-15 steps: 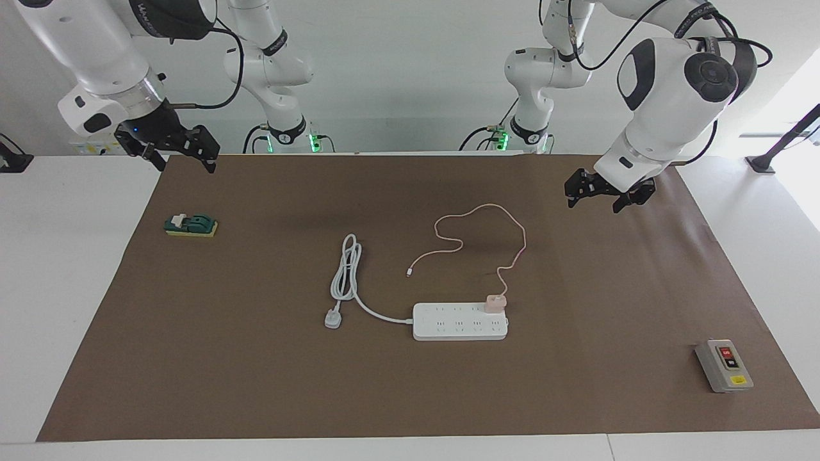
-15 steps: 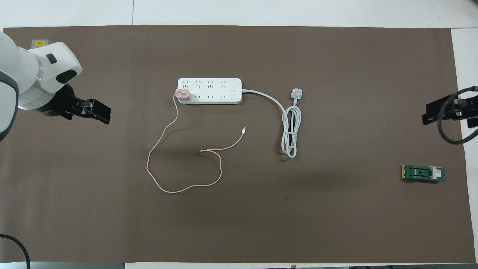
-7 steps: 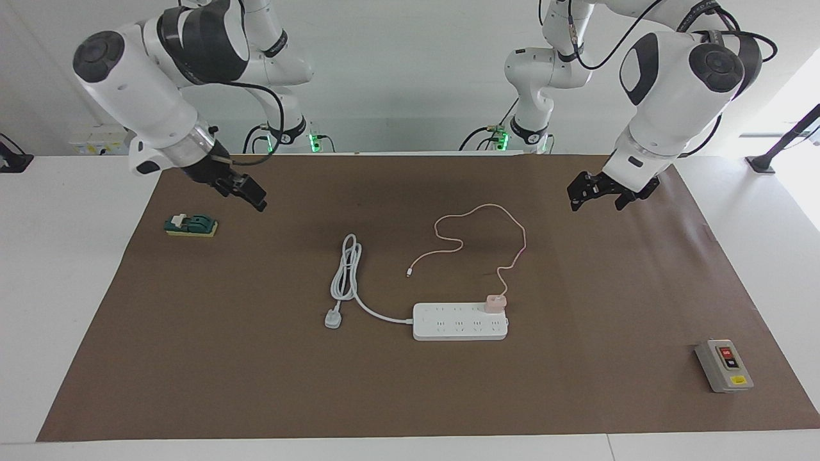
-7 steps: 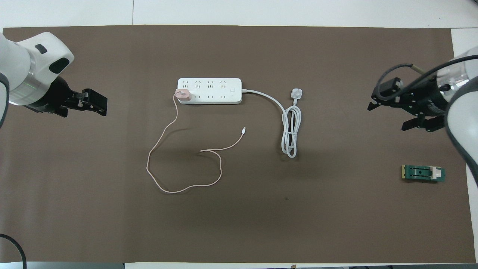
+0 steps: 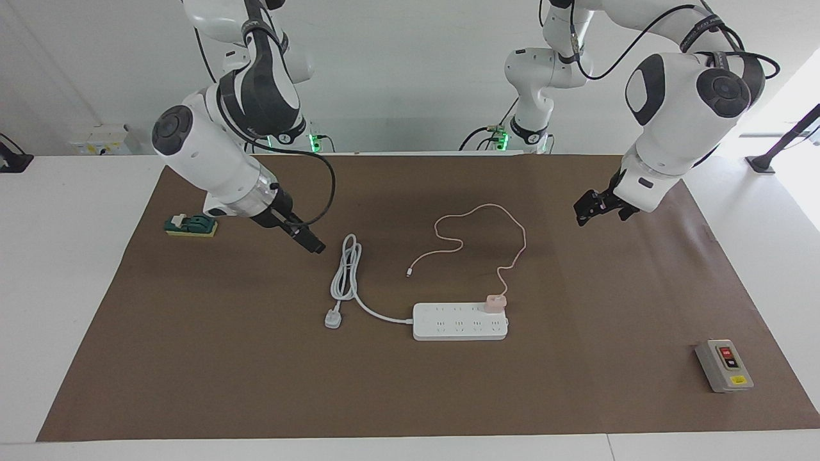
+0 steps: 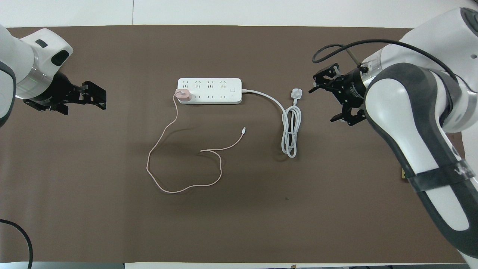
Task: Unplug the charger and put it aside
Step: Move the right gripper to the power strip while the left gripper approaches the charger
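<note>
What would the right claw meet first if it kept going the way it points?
Probably the white cord's plug and coiled cord of the power strip: the right claw, open and raised, points that way. Height is unclear, so it might pass over them.

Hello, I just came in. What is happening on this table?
Nothing is held yet. The pink charger sits plugged into the white power strip. The right tool, open, is over the mat near the strip's coiled cord. The left tool is up over the mat toward its own end, apart from the charger.
</note>
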Robot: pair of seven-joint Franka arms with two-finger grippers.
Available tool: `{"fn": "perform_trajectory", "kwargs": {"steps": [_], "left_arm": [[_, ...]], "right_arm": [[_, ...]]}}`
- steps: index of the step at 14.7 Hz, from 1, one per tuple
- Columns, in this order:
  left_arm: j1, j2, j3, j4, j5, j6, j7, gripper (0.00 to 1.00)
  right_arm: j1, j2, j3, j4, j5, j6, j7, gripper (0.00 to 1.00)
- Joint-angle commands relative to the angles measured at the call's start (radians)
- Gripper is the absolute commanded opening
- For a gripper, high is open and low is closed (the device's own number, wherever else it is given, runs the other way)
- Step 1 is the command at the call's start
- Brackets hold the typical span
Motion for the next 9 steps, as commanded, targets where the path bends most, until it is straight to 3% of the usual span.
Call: {"fn": "perform_trajectory", "kwargs": {"steps": [1, 5, 9], "left_arm": [[0.004, 0.016, 0.000, 0.037, -0.007, 0.000, -0.017, 1.00], [0.022, 0.004, 0.003, 0.051, -0.008, -0.004, -0.025, 1.00], [0.016, 0.012, 0.001, 0.060, -0.005, 0.021, -0.236, 1.00]], "right_arm": [[0.028, 0.054, -0.002, 0.022, 0.093, 0.045, 0.114, 1.00], [0.064, 0.203, -0.002, 0.137, 0.231, 0.120, 0.230, 1.00], [0.095, 0.312, -0.002, 0.186, 0.348, 0.210, 0.296, 1.00]]}}
